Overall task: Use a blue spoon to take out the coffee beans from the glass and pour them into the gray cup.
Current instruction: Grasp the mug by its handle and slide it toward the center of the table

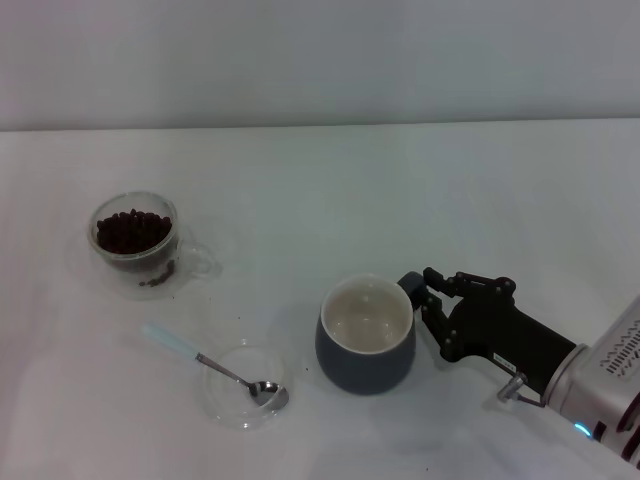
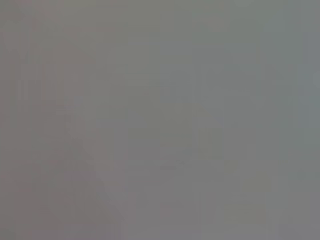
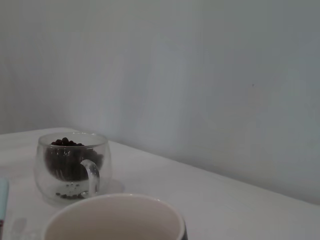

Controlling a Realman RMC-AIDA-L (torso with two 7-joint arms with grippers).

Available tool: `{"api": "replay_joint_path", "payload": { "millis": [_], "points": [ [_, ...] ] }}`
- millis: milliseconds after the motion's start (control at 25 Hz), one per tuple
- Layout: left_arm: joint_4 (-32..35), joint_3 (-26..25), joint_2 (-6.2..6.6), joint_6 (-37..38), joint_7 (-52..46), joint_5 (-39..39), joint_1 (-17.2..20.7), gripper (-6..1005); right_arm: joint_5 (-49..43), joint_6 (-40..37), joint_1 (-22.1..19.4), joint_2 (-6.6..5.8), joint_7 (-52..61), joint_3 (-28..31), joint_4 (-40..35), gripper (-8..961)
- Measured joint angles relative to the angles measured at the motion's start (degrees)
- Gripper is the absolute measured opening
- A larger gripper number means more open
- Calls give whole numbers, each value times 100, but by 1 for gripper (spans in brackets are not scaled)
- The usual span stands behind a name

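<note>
Right pincer (image 1: 418,297) sits w/ fingers closed round the gray cup (image 1: 366,348) handle, mid-counter (image 1: 400,190); glass (image 1: 137,243) of coffee beans (image 1: 132,231) far left; blue spoon (image 1: 215,365) rests bowl-up in clear dish (image 1: 243,386); left arm unseen.

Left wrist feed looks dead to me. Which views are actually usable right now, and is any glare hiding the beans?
Left wrist view: uniform gray, nothing discernible. Head view: evenly lit, soft shadows; the coffee beans in the glass read clearly, the blue spoon only glints at its bowl, and the right end effector sits at the gray cup. Right wrist view: glass clear, cup rim cut off by the frame edge.
</note>
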Motion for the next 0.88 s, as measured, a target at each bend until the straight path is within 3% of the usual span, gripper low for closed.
{"api": "replay_joint_path", "payload": {
  "millis": [360, 640, 800, 880],
  "points": [
    [0, -1, 0, 0, 0, 0, 26, 614, 49, 16, -2, -7, -54, 131, 27, 245],
    [-15, -32, 0, 0, 0, 0, 83, 614, 153, -45, -24, -31, 7, 189, 89, 507],
    [-37, -31, -2, -4, 0, 0, 96, 614, 121, -460, -48, -42, 106, 119, 396, 653],
    [-61, -30, -6, -6, 0, -1, 97, 614, 63, -825, -49, -47, 303, 80, 633, 817]
  ]
}}
